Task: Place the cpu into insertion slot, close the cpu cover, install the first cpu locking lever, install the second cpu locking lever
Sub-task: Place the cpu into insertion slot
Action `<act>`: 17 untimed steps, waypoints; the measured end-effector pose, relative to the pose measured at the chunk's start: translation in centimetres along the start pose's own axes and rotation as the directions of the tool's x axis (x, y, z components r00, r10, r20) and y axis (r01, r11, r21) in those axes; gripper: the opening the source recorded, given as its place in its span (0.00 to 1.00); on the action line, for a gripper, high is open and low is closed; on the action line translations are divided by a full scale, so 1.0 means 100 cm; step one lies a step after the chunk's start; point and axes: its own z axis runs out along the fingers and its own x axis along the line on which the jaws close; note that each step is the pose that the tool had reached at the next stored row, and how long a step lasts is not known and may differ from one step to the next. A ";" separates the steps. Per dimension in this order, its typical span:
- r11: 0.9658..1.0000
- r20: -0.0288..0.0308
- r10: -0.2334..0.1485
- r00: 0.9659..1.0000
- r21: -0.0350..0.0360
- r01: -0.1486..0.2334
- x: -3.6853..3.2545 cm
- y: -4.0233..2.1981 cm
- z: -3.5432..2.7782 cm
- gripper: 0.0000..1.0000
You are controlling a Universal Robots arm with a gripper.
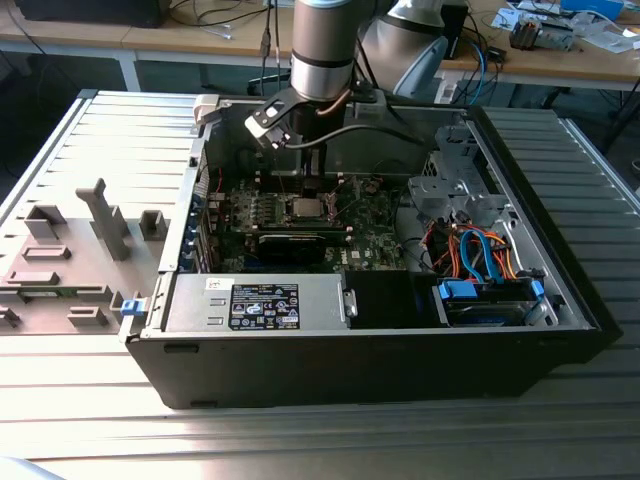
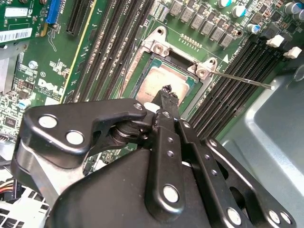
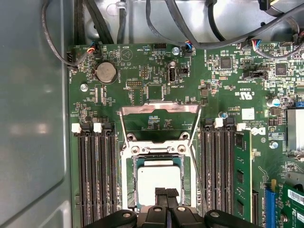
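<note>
The small, flat, square silver-grey cpu lies metal top up in the dark, metal-edged insertion slot of the green circuit board. The thin silvery cpu cover stands raised beside it. The black claw, its fingers pressed together, is at the cpu's edge. A white printed sticker sits on the board.

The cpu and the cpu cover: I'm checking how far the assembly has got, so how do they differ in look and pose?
The cpu is a solid dull-silver square; the cpu cover is a thin frame with green board showing through its opening. The cpu lies flat in the insertion slot; the cpu cover is swung open, off the cpu. Both are silvery metal.
</note>
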 end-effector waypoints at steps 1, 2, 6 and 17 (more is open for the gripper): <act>1.000 0.000 0.000 1.000 0.000 0.000 0.0000 0.0000 -0.0004 0.11; 1.000 0.000 0.000 1.000 0.000 0.000 -0.0001 0.0000 -0.0010 0.11; 1.000 0.000 0.000 1.000 0.000 0.000 -0.0001 -0.0001 -0.0025 0.11; 1.000 0.000 0.000 1.000 0.000 0.000 -0.0003 -0.0002 -0.0073 0.11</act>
